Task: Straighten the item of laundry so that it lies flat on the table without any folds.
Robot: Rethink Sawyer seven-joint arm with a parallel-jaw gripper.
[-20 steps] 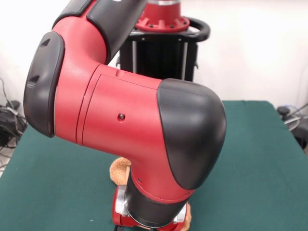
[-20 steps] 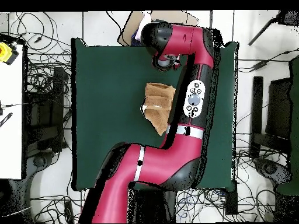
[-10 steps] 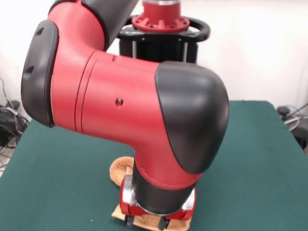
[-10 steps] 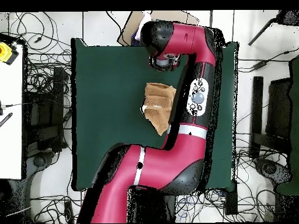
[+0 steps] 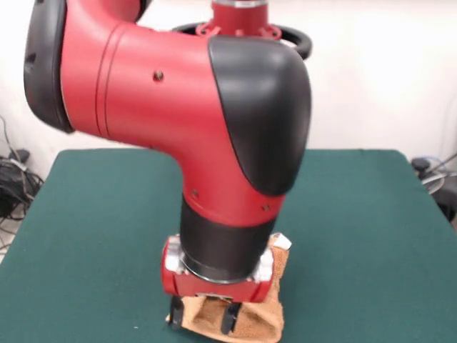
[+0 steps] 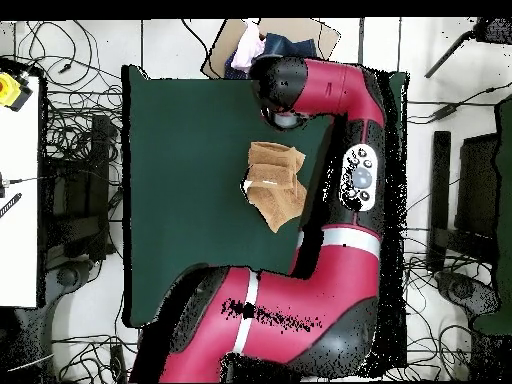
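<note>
The orange-tan towel [image 6: 275, 185] lies crumpled and folded over itself near the middle of the dark green table [image 6: 190, 150]. In the front view the towel [image 5: 258, 320] shows low down behind the gripper, with its white tag [image 5: 283, 242] at the upper right corner. My gripper [image 5: 203, 318] hangs straight down at the towel's camera-side edge. Its two dark fingers [image 5: 230, 318] stand apart and hold nothing. In the overhead view the gripper [image 6: 284, 120] sits under the black wrist, just beyond the towel's top edge. Whether the tips touch the cloth is unclear.
The red arm [image 6: 350, 170] runs along the towel's right side. The table [image 5: 371, 229] spreads wide on both sides. The pedestal [image 5: 243, 28] stands at the far side. Cardboard and cloth [image 6: 255, 45] lie off the table's top edge, and cables ring the table.
The arm has swung: its forearm moved off the towel toward the right in the overhead view. In the front view the wrist rose and the gripper's fingers came into sight. The towel has not moved.
</note>
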